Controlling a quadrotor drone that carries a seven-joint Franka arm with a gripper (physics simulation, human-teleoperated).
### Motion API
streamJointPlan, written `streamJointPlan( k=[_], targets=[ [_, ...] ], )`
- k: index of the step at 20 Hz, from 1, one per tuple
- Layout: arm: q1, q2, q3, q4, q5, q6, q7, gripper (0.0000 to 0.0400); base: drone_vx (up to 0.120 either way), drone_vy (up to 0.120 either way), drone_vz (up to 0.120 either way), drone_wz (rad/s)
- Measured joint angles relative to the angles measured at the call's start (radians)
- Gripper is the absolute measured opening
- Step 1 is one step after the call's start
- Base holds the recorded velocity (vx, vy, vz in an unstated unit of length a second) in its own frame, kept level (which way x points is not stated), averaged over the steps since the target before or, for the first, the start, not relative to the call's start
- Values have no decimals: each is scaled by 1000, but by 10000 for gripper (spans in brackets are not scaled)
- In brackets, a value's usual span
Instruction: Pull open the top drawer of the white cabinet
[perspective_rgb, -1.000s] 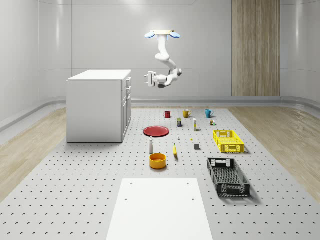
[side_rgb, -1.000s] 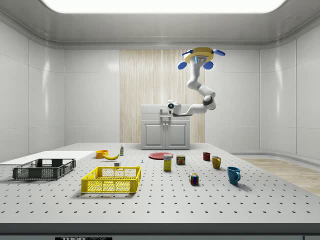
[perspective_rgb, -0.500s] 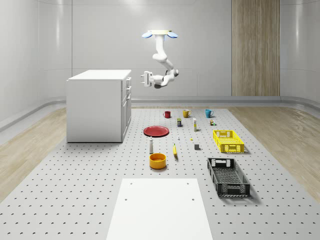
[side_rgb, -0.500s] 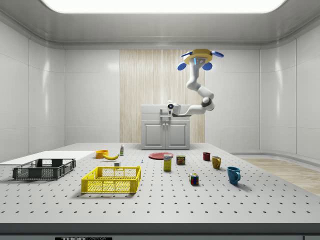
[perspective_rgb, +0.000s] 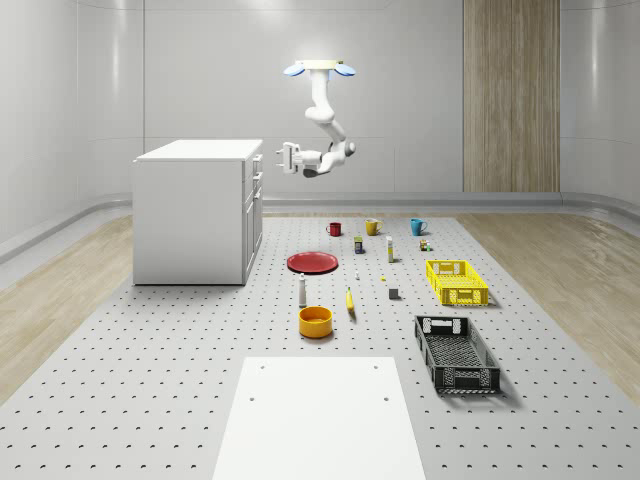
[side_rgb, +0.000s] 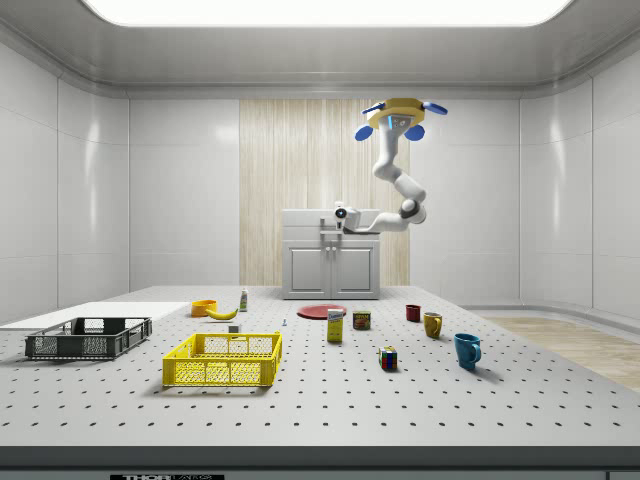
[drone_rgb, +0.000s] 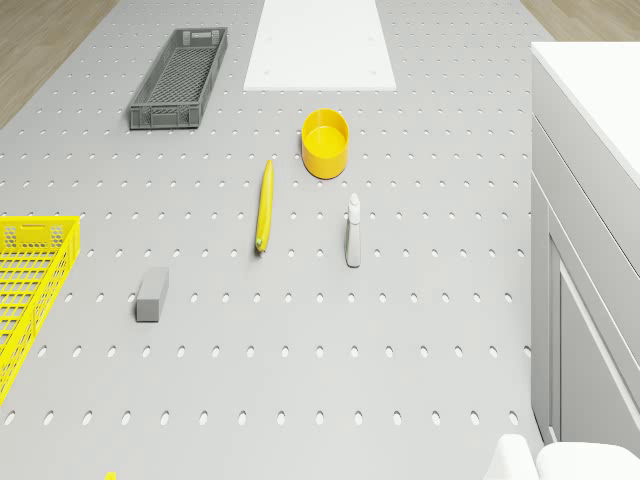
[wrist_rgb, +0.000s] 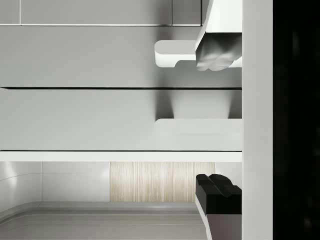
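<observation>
1. A quadrotor drone (perspective_rgb: 320, 68) hovers high in the room, above the perforated tabletop (perspective_rgb: 150, 370) and just off the drawer side of a white cabinet (perspective_rgb: 190, 215).
2. The drone's white arm (perspective_rgb: 325, 125) hangs down, bends at an elbow, and reaches level toward the cabinet.
3. The pincer (perspective_rgb: 281, 158) sits at the height of the cabinet's top edge, close to the top drawer (perspective_rgb: 257, 161) but, in the whole-scene view, apart from it.
4. In the wrist view the pincer's two fingertips (wrist_rgb: 217, 55) stand wide apart, with the drawer front and one pale handle (wrist_rgb: 175, 52) beside one tip; nothing is held.
5. The top drawer looks flush with the cabinet front, closed.
6. On the tabletop, at about 3 o'clock from the cabinet in the whole-scene view, lies a red plate (perspective_rgb: 312, 262).
7. A yellow crate (perspective_rgb: 456, 281) and a black crate (perspective_rgb: 456, 353) lie farther toward 4 o'clock.
</observation>
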Motion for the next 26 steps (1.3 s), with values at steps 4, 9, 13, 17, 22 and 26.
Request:
streamJointPlan(
  k=[4,9,13,17,22,26],
  targets=[
    [-4,35,35,16,47,7,-21,305,0,0,0,0],
    [-13,79,79,37,104,14,-44,305,0,0,0,0],
    [-28,106,109,50,137,12,-57,305,0,0,0,0],
    [-45,130,140,63,168,9,-68,305,0,0,0,0],
    [-62,169,185,87,215,12,-84,305,0,0,0,0],
    [-80,196,220,104,247,13,-95,305,0,0,0,0]
  ],
)
